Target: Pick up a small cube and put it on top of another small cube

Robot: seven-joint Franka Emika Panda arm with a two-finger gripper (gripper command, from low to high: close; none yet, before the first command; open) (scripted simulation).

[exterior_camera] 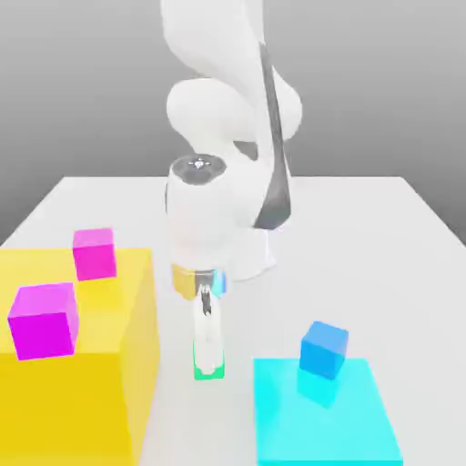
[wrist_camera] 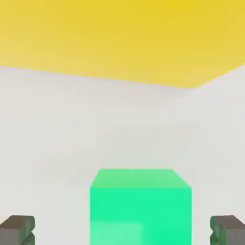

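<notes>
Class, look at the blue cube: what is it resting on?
The blue cube sits on the flat cyan pad, which lies on the white table. The patch directly beneath the cube is covered.

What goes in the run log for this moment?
phase: pre-grasp | gripper: open, straddling green cube | cube: on table, not lifted

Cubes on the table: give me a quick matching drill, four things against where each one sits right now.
Things:
1. green cube
2. blue cube
3. magenta cubes
4. tool

Places:
A. on the yellow block
B. on the cyan pad
C. on the white table, between the open fingers
D. lowered around the green cube

Pairs: 1-C, 2-B, 3-A, 4-D
</notes>
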